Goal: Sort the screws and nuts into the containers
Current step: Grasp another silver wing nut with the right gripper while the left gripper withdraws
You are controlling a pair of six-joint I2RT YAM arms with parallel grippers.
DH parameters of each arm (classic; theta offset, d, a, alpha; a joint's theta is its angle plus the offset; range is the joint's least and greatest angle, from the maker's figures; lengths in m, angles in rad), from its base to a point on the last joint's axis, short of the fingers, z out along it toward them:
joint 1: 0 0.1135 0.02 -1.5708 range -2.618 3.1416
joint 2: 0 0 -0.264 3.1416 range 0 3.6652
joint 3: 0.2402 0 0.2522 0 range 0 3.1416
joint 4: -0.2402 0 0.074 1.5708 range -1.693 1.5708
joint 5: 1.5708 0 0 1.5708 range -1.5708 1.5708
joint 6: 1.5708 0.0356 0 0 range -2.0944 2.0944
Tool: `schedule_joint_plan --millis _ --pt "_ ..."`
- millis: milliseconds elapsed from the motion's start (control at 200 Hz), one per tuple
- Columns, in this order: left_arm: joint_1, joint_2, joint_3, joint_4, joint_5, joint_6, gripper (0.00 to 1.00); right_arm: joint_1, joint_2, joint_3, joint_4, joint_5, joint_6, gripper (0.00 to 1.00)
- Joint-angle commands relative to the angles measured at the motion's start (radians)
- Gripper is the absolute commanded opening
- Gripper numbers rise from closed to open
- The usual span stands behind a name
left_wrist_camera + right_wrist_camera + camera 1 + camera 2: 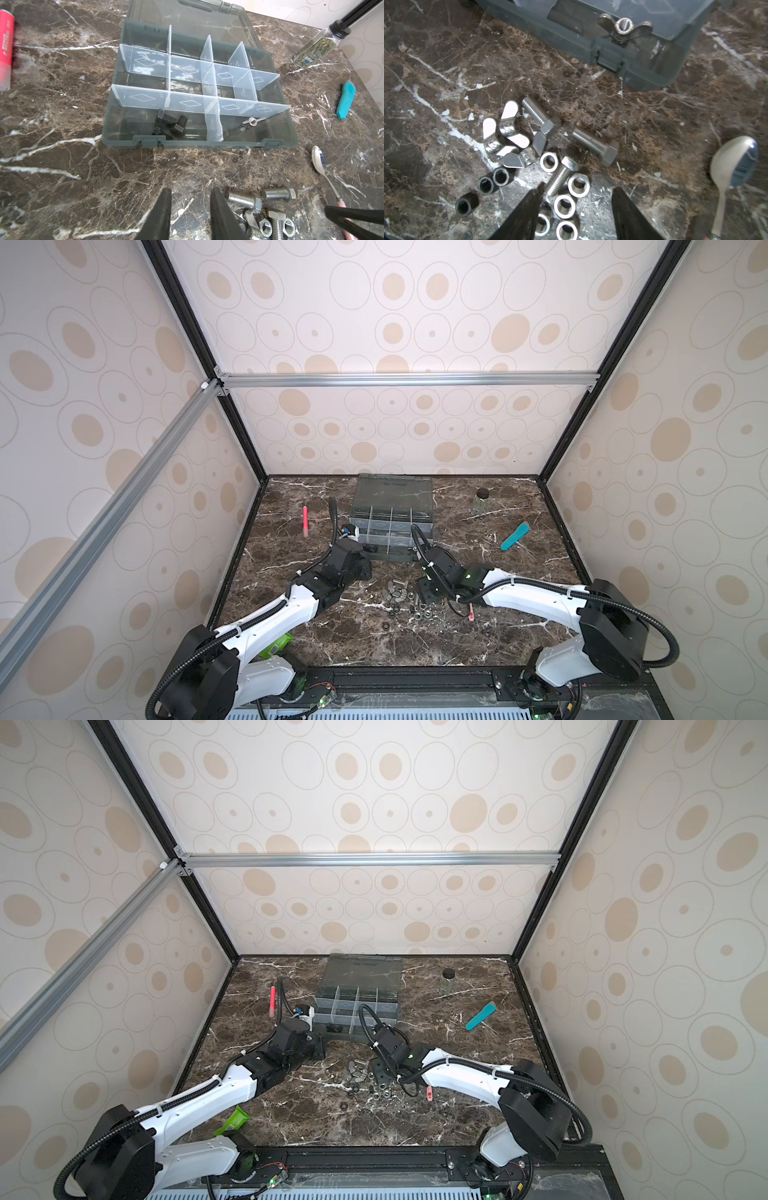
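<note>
On the marble table (pixel 374 643) the screws (pixel 593 143) and nuts (pixel 569 185) lay piled near the containers (pixel 187 143), while the left gripper (pixel 190 189) and right gripper (pixel 578 187) both stood open and empty, so closing on such crowded pieces could catch a screw and a nut together.

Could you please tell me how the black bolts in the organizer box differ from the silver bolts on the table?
The black bolts are dark and dull; the silver bolts are shiny. The black bolts lie heaped in a front compartment of the organizer box; the silver bolts lie loose on the table among nuts. Both have hex heads and threaded shafts.
</note>
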Motion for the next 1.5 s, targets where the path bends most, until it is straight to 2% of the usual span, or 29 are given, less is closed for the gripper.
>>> schedule_joint_plan --millis 0,625,895,1495 --pt "0.009 -0.043 -0.014 0.012 -0.026 -0.043 0.33 0.016 0.045 0.044 0.004 -0.041 -0.038 0.6" --pt "0.015 -0.089 -0.07 0.034 -0.014 -0.092 0.33 0.064 0.262 0.218 0.01 -0.124 -0.1 0.59" --pt "0.014 -0.104 -0.073 0.046 -0.008 -0.095 0.33 0.071 0.333 0.292 -0.013 -0.101 -0.115 0.57" --pt "0.019 -0.113 -0.09 0.064 0.012 -0.104 0.33 0.07 0.414 0.335 -0.019 -0.102 -0.111 0.4"
